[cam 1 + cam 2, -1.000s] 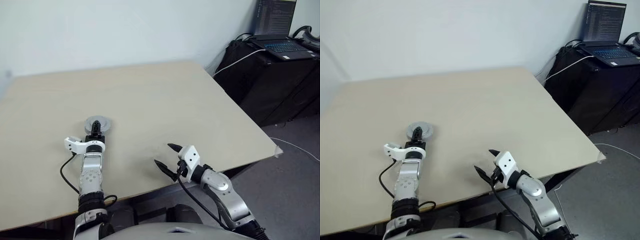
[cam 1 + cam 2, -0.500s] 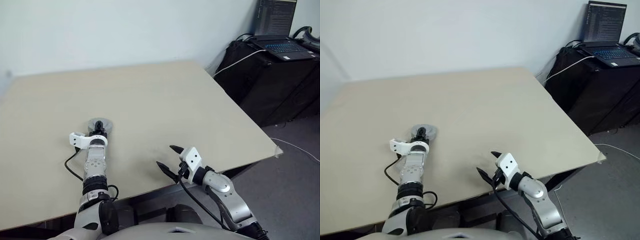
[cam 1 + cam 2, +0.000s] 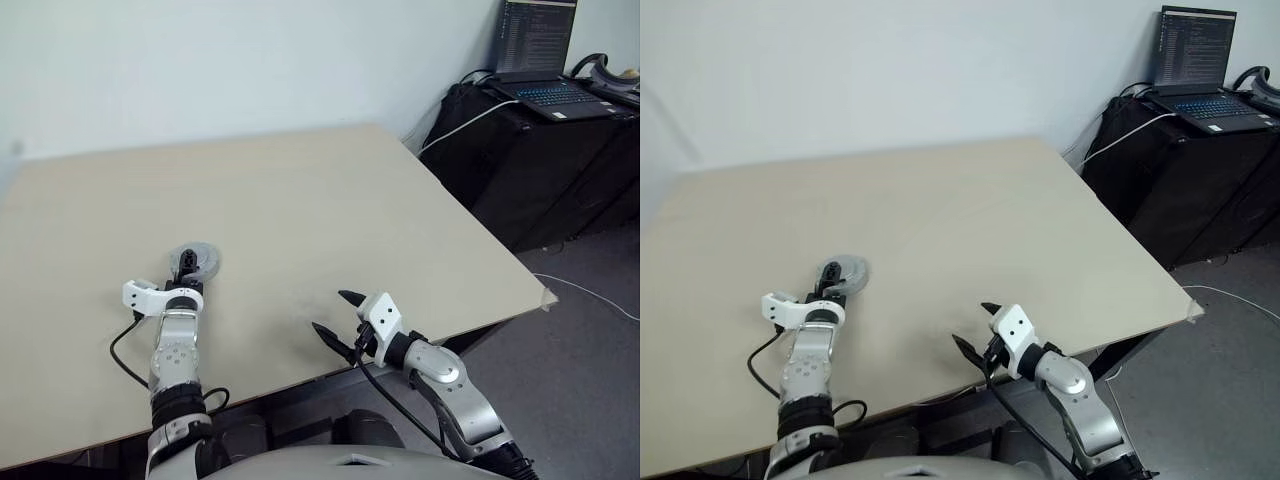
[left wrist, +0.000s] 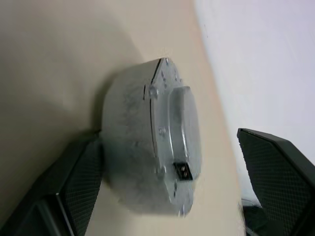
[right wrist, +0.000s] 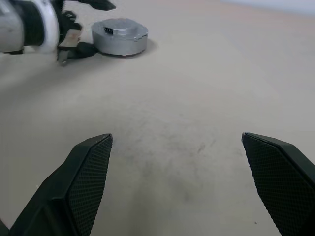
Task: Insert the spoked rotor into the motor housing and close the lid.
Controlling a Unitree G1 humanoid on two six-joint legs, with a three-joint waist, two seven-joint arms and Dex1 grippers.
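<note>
Sitting flat on the table (image 3: 330, 190), the closed motor assembly (image 5: 119, 35) reads as one grey puck: lid (image 4: 183, 132) w/ raised hub on top, seated flush over the motor housing (image 4: 129, 142), a small dark connector slot in the hub's edge. Spoked rotor isn't visible; judged to be inside, since the lid is down and nothing loose lies nearby. Assembly is on the robot's left side of the table, well back from the near edge.

Left gripper (image 3: 183, 268) is released: wrist view has one finger (image 4: 74, 189) right beside the housing wall, maybe just touching, the other finger well clear on the far side, so the jaws straddle the puck w/o squeezing it. Likely reason: lid placed, grip let go, so the assembly rests on its own.

Right gripper (image 3: 333, 312) hangs near the front edge, well apart from the assembly, fingers spread wide, nothing in them; probably parked out of the way. Task looks about done.
</note>
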